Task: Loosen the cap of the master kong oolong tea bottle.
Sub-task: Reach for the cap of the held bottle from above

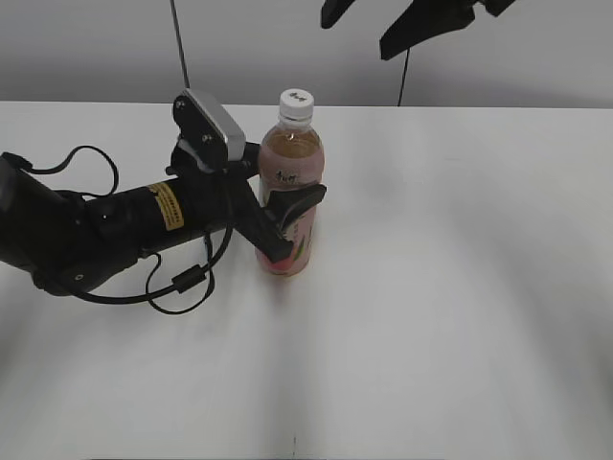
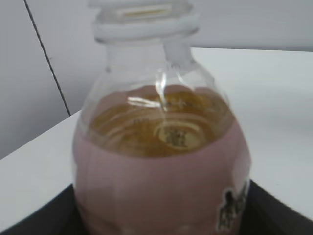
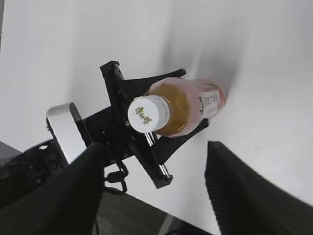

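Observation:
The master kong oolong tea bottle [image 1: 292,158] stands upright on the white table, with amber tea and a pink label. Its white cap [image 1: 296,103] is on top. My left gripper [image 1: 287,218] is shut on the bottle's middle, one black finger on each side. In the left wrist view the bottle [image 2: 161,161] fills the frame, with the cap [image 2: 142,10] at the top edge. My right gripper [image 1: 412,24] hangs open and empty well above the bottle. The right wrist view looks down on the cap [image 3: 148,113] and the bottle [image 3: 195,103], past its open fingers [image 3: 156,191].
The white table [image 1: 460,287] stretches to the right and front of the bottle. The left arm and its looping black cables [image 1: 182,283] are held above the table to the left. A grey wall stands behind the table's far edge.

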Motion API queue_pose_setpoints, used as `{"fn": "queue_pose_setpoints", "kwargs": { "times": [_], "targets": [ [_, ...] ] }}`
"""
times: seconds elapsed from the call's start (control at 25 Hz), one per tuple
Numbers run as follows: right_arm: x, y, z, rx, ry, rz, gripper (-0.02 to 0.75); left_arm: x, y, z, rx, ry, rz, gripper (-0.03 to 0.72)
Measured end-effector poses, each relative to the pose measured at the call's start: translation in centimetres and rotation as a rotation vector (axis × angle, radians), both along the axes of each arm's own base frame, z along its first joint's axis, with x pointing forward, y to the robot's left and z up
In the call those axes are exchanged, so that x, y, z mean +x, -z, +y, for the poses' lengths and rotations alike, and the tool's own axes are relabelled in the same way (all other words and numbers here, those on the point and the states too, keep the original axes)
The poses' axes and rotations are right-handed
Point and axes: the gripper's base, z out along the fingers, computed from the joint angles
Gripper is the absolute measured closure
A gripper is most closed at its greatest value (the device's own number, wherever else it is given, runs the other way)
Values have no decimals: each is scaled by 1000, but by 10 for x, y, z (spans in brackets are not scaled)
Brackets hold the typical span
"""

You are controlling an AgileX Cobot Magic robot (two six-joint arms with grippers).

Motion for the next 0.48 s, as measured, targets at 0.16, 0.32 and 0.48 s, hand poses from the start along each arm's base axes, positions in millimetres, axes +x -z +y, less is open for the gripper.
{"fn": "queue_pose_setpoints", "kwargs": {
  "times": [0.16, 0.32, 0.48],
  "targets": [
    [8, 15, 8, 60, 84, 125, 241, 0, 0, 0, 1, 0, -1, 257],
    [11, 27, 17, 99, 122, 213, 237, -2, 0, -1, 11, 26, -13, 257],
    [11, 29, 19, 105, 144, 239, 249, -4, 0, -3, 38, 63, -46, 257]
  ]
}}
